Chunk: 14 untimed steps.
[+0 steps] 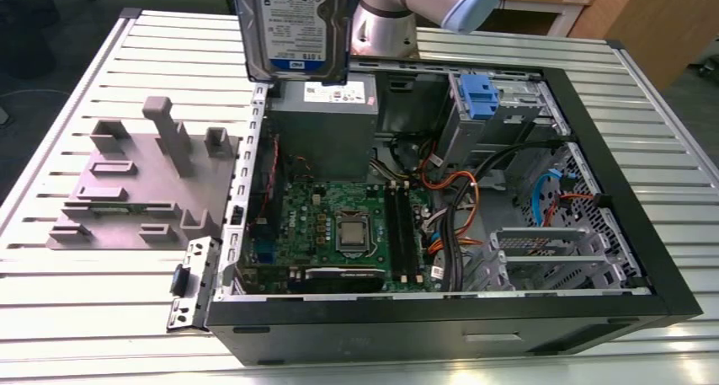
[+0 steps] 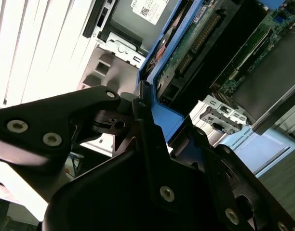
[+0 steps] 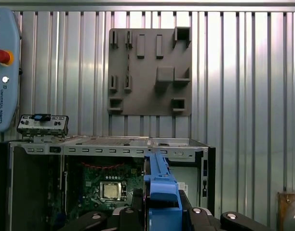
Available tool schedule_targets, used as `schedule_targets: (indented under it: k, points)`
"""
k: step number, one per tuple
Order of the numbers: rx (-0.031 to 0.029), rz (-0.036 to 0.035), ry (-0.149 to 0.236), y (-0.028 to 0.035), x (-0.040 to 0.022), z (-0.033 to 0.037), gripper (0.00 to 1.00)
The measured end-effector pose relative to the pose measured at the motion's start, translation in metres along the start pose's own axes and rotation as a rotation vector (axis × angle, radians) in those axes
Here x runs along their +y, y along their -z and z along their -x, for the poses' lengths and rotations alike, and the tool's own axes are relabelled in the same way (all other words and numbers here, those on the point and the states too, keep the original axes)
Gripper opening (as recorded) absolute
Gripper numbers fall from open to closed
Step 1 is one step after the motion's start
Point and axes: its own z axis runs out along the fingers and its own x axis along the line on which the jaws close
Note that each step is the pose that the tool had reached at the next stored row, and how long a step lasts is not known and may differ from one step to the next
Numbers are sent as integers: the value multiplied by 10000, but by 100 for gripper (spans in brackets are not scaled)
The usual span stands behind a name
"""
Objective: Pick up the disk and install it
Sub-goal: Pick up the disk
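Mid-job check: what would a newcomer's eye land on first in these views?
First comes the disk, held upright in the air by the gripper, which is clamped on its blue rail, at the top of the exterior view above the open computer case. Next is the bare motherboard inside that case. A grey fixture plate lies on the slatted table, at the exterior view's left of the case.

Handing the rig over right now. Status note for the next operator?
Gripper: shut on the disk, gripping its blue side rails.
Disk: held upright in the air, over the power supply end of the open computer case.
Done: disk picked up.
Left: install; the disk is not yet seated in the case.
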Motion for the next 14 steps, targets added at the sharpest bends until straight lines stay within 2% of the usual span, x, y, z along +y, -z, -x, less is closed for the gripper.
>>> schedule_targets:
  k: [6, 14]
  points:
    - [2, 0, 1, 0, -53, 0, 36]
    - [1, 0, 2, 0, -66, -4, 36]
